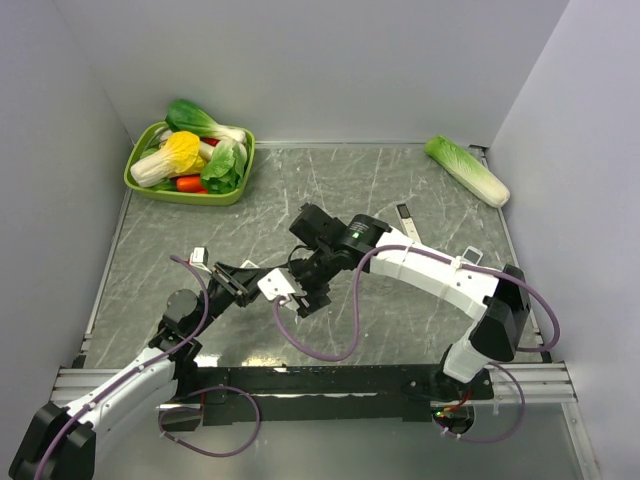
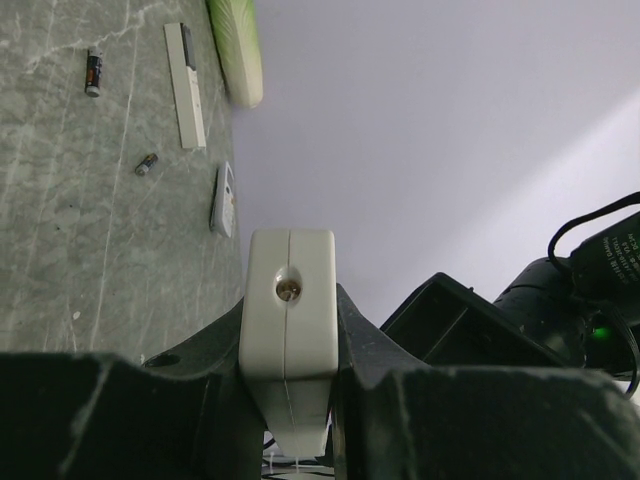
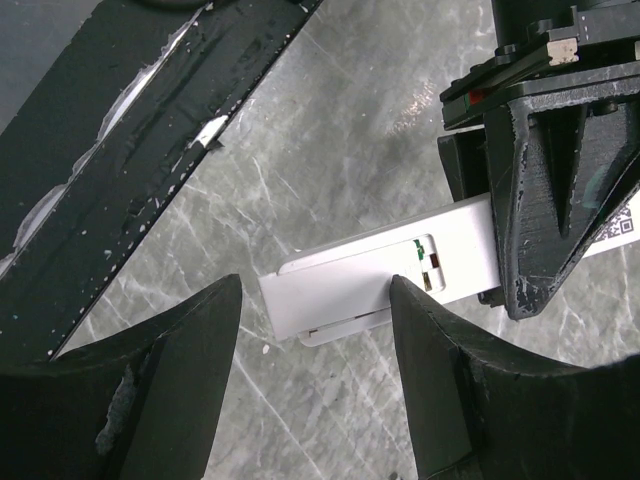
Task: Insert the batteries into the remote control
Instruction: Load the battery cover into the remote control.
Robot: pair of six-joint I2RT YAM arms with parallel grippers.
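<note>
The remote control (image 3: 400, 262), a slim white bar, hangs level above the table with my left gripper (image 2: 290, 335) shut on it. Its end with the small dark window (image 2: 288, 289) faces the left wrist camera. In the right wrist view its back faces up: a white cover (image 3: 325, 290) lies partly slid over the recess (image 3: 428, 262), where green shows. My right gripper (image 3: 315, 295) stands open astride the remote's free end, one fingertip (image 3: 400, 295) at the cover's edge. In the top view both grippers meet at mid-table around the remote control (image 1: 274, 284). The batteries lie on the table.
Two tiny dark cells (image 2: 93, 72) (image 2: 146, 163) lie on the table near a white remote with a black end (image 2: 186, 90) and a shorter white remote (image 2: 224, 198). A cabbage (image 1: 467, 170) lies at the back right. A green tray (image 1: 150, 185) of vegetables stands at the back left.
</note>
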